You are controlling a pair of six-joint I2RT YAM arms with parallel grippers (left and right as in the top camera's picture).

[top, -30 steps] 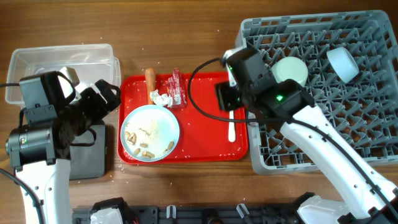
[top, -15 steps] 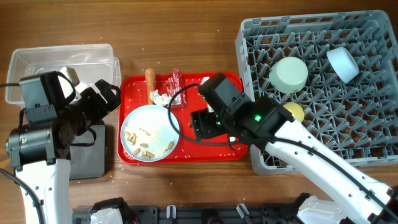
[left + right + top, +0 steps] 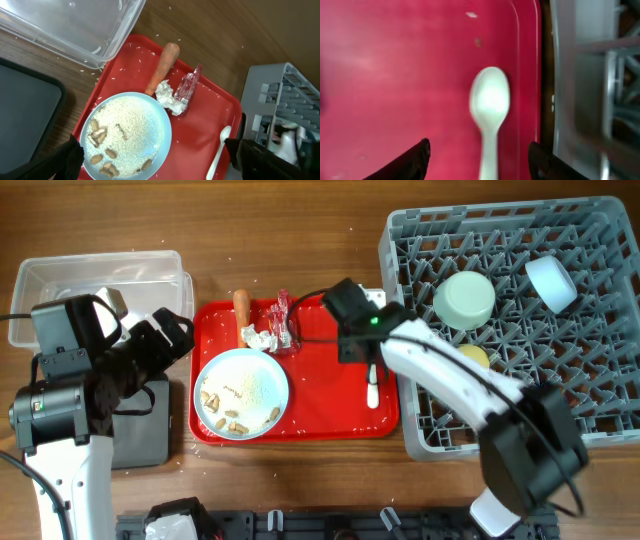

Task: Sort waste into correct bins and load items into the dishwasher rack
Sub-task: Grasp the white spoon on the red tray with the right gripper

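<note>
Red serving tray [image 3: 320, 418] is listed with the white plastic spoon [image 3: 490, 102] lying along its right edge, next to the dishwasher rack [image 3: 520, 395]; the right gripper [image 3: 482, 162] is held over the spoon, fingers spread to either side of the handle and not closed on it. At the tray's left, the round plate [image 3: 243, 385] is loaded with tan food bits [image 3: 232, 420], with the sausage-like piece [image 3: 241, 304], paper wad [image 3: 258, 338] and red wrapper [image 3: 283, 320] just beyond it. The left gripper [image 3: 160, 165] is held wide apart and empty.

Red serving tray [image 3: 330, 395] flat on wooden table [image 3: 300, 240]; black rail [image 3: 300, 525] along table's near edge.
</note>
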